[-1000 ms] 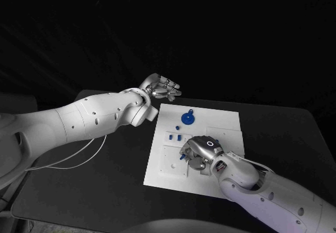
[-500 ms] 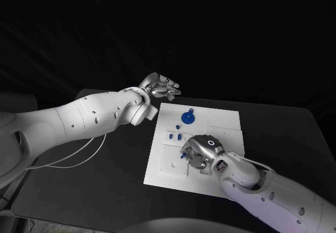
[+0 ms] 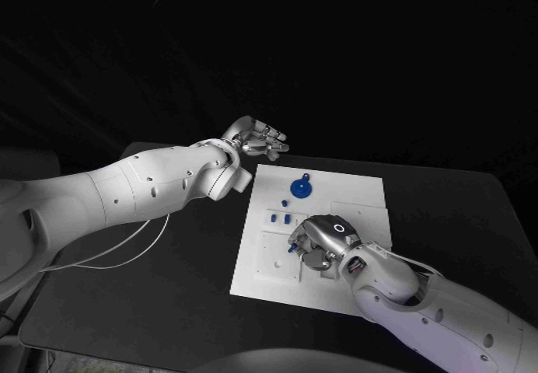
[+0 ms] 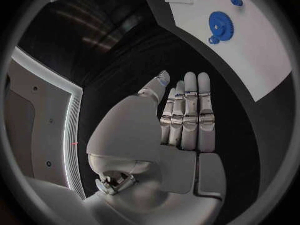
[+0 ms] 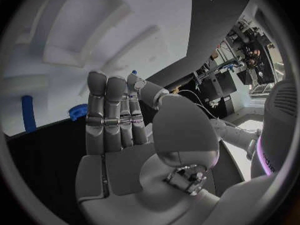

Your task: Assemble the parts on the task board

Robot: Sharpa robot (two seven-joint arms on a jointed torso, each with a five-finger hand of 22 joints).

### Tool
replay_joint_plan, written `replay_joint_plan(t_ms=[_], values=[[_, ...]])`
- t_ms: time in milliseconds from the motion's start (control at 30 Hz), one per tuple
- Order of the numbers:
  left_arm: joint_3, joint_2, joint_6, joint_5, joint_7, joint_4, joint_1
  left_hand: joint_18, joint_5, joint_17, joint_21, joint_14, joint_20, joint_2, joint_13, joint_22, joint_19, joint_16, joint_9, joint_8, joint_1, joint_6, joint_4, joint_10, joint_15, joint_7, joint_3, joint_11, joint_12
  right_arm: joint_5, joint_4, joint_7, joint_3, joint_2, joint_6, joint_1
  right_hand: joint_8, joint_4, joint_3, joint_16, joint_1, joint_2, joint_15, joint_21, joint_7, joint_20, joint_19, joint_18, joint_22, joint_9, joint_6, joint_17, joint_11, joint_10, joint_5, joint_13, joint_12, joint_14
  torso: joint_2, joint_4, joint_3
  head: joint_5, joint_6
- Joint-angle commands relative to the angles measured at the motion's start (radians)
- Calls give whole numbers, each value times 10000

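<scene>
— Nothing has clearly moved since the earlier frames. From the head, the white flat task board (image 3: 319, 233) lies on the matte black table (image 3: 146, 295); the right hand (image 3: 322, 242) hovers over its near half.

— And the left hand (image 3: 260, 140)?

— It hovers beyond the far-left corner, fingers apart, holding nothing; the round blue gear (image 3: 299, 188) lies near it.

— Left wrist?

— Metallic fingers (image 4: 190, 115) are straight, the toothed gear (image 4: 220, 24) well apart.

— Right wrist?

— Fingers (image 5: 109, 110) lie together, flat; a blue peg (image 5: 28, 113) stands beside them. I cannot tell if the hand holds something.
</scene>
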Motion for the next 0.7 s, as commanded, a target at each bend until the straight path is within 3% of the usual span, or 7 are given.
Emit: replay_joint_plan(t_ms=[33,367,700], values=[[9,3,138,61,12,18,8,-77,62,-10,1,-25,-11,52,7,-18,-55,-33,3,-4,-76,-13,-47,-78,28,3,21,13,-28,-221,72,-68,2,-38,-37,-8,36,-19,41,36,-69,-4,-50,64,-2,-75,355,118,14,13,73,-14,-7,68,64,5,-6,-17,-1,-1,-6,7,-15],[9,-19,149,57,-4,16,8,-78,57,-11,-1,-31,-8,52,7,-21,-59,-35,4,-2,-78,-13,-48,-85,30,2,20,16,-27,-1524,196,-554,-56,-117,-96,-4,35,-4,94,100,-43,-91,-48,251,-21,-77,366,98,191,7,143,-29,-22,120,33,2,-7,-18,-1,-5,-5,24,-57],[9,-24,169,53,-9,15,8,-78,57,-11,-1,-31,-8,52,7,-21,-59,-35,4,-2,-78,-13,-48,-85,30,2,20,16,-27,-2498,380,-1148,-322,-85,-241,40,36,32,257,163,-87,-228,-47,367,-44,-84,384,70,345,-46,229,-37,-46,189,2,-6,-6,-20,-1,10,-7,41,-93]])
